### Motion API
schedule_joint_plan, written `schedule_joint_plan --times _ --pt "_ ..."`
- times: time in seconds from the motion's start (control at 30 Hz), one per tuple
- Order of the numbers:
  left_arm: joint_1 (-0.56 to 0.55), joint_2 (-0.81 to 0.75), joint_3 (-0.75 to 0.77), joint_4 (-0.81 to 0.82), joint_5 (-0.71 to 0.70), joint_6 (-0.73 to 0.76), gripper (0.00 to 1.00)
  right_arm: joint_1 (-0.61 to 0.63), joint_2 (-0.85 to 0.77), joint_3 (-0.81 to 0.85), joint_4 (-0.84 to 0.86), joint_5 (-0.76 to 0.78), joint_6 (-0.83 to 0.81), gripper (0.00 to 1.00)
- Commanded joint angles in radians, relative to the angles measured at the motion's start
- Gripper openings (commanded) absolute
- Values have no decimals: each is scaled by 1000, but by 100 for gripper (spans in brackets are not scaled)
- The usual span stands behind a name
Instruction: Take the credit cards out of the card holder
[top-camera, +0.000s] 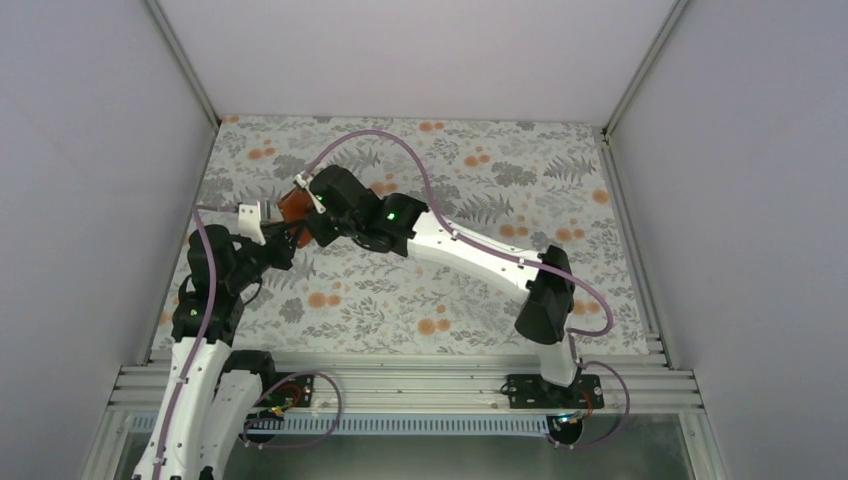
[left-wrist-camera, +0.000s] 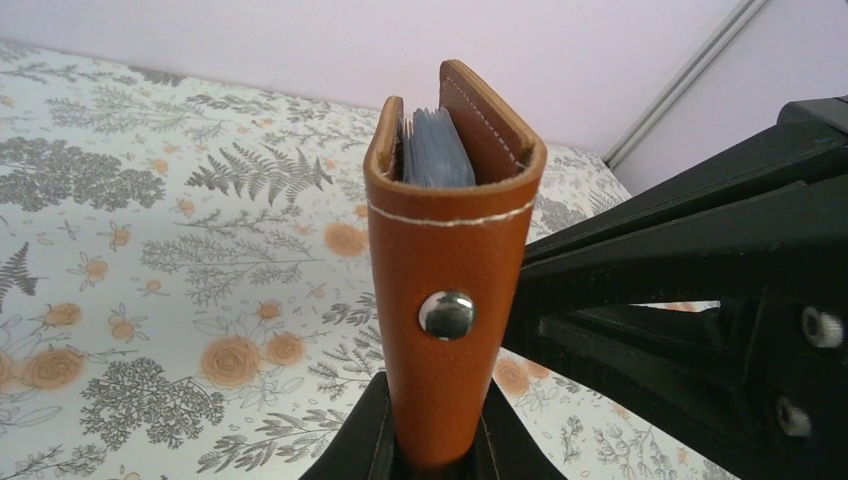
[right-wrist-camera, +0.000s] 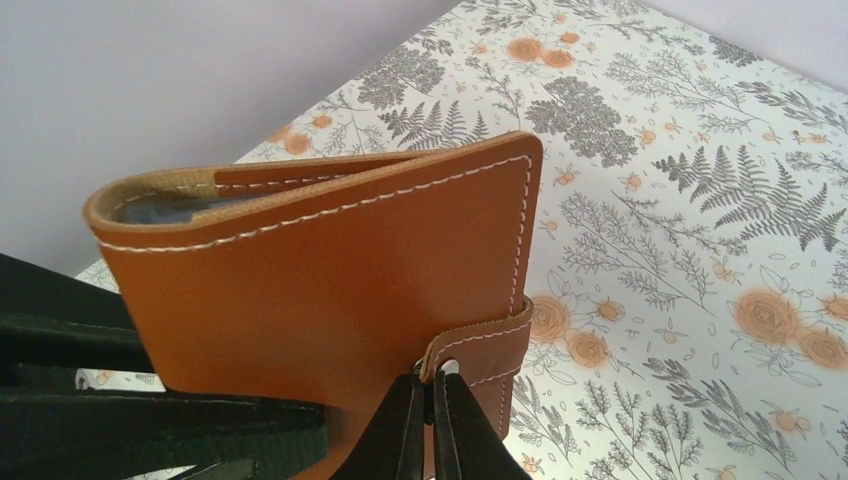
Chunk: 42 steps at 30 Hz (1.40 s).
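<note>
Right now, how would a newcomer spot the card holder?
Find the flowered tablecloth, then look toward its left side, where the left gripper and right gripper meet. The card holder is held by both: the only tan leather thing, a white-stitched booklet with a silver snap.

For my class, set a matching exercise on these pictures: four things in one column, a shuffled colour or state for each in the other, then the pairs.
1 card holder
2 metal stud
3 plastic sleeves
4 closure tab

A grey-blue
B pinched by the right tool
C silver
D gripped at its lower end by the left tool

Pairs: 1-D, 2-C, 3-A, 4-B
</note>
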Motion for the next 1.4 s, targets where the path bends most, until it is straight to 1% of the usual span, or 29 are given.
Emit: schedule_joint_plan --times 0.0,0.1,0.17,0.27,0.4,0.47,0.53,0.63,0.67,0.7,0.77,0.83,0.87,0.97,1.07,1.2,1.3,1.37 --pt "-17 -9 21 42 94 1 2 -21 10 6 1 101 14 4" --pt "-17 -13 12 28 67 -10 2 -49 -34 -79 13 124 15 4" --pt "-15 -9 7 11 48 -6 2 -94 -71 -128 6 81 28 4" --pt "-17 -3 17 -15 54 23 2 -147 -145 -233 30 72 25 4" --pt "-17 -1 8 -4 75 12 3 -215 -236 -341 52 45 -5 4" --pt "-17 -1 12 5 100 24 2 -235 -284 -389 65 -24 -65 4" --pt "-15 -1 11 25 122 38 2 -254 -341 -440 83 -134 -147 5" --pt "-14 15 35 33 125 45 2 -258 -420 -484 103 -302 -225 35" --pt "-14 23 50 23 120 56 2 -258 -447 -519 137 -388 -235 45" --pt "-14 25 60 20 120 78 2 -258 -477 -559 188 -484 -239 52" --pt "-12 17 57 26 115 108 2 -254 -504 -636 344 -655 -209 65" --pt "-11 20 51 33 142 115 2 -248 -478 -622 420 -743 -175 82" --pt "-11 18 49 39 174 122 2 -247 -457 -599 436 -770 -159 86" --pt "-11 10 58 35 245 159 2 -247 -410 -530 458 -778 -129 87" --pt "-11 7 78 14 264 190 2 -245 -369 -492 446 -768 -125 88" --pt "-11 12 86 30 292 196 2 -243 -318 -472 430 -753 -117 87" --pt "-11 10 91 31 363 215 2 -250 -315 -467 392 -747 -163 81" --pt "-11 11 97 20 407 241 2 -271 -337 -496 388 -786 -193 75"
